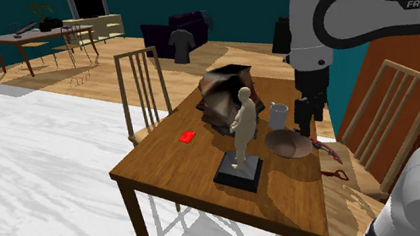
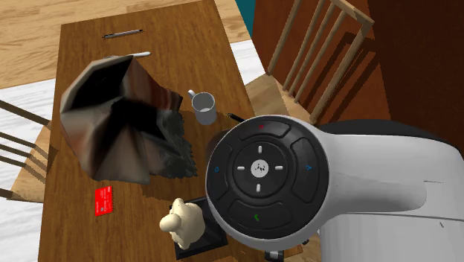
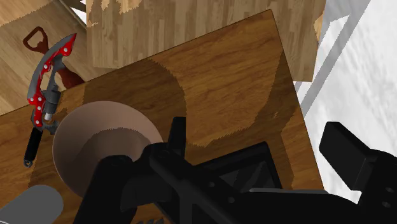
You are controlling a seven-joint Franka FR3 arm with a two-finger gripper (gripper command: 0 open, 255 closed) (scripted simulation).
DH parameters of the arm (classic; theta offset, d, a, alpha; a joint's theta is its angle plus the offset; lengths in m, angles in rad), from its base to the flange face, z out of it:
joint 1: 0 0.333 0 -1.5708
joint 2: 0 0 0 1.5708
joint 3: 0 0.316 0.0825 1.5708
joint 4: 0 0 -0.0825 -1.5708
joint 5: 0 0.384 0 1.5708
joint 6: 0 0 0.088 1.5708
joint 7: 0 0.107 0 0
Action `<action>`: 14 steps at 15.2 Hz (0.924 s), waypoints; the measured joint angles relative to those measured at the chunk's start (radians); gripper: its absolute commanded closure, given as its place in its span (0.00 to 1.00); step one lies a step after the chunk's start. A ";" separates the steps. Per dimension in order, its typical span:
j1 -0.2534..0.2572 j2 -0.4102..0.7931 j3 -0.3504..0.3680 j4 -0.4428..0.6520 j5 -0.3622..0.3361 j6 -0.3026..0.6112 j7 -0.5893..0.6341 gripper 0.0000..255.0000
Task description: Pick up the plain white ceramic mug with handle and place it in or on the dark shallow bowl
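Wooden table (image 1: 171, 157) | white mug (image 1: 278, 114) beside brown bowl (image 1: 289, 145) | fingers (image 3: 347, 156) apart, holding nothing

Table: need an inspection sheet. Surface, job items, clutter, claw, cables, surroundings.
Surface: brown wooden table, crowded at the arm's end.
Job's things: pale mug upright beside the brown bowl, not in it.
Clutter: crumpled brown bag, figurine on a dark base, red card, two pens, red-handled tool, bottle opener.
Grippers: claw open, empty, above the table by the bowl.
Cables: nothing seen.
Surroundings: chairs at the table; desk, television and sofa farther off.
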 measured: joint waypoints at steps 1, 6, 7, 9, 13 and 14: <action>0.000 0.000 0.000 0.000 0.000 0.000 0.000 0.00; -0.025 0.040 -0.068 -0.036 -0.064 0.110 -0.099 0.00; -0.031 0.060 -0.083 -0.036 -0.077 0.139 -0.120 0.00; -0.042 0.089 -0.115 -0.046 -0.103 0.196 -0.165 0.00; -0.066 0.171 -0.186 -0.044 -0.150 0.318 -0.263 0.00; -0.072 0.195 -0.203 -0.038 -0.159 0.346 -0.288 0.00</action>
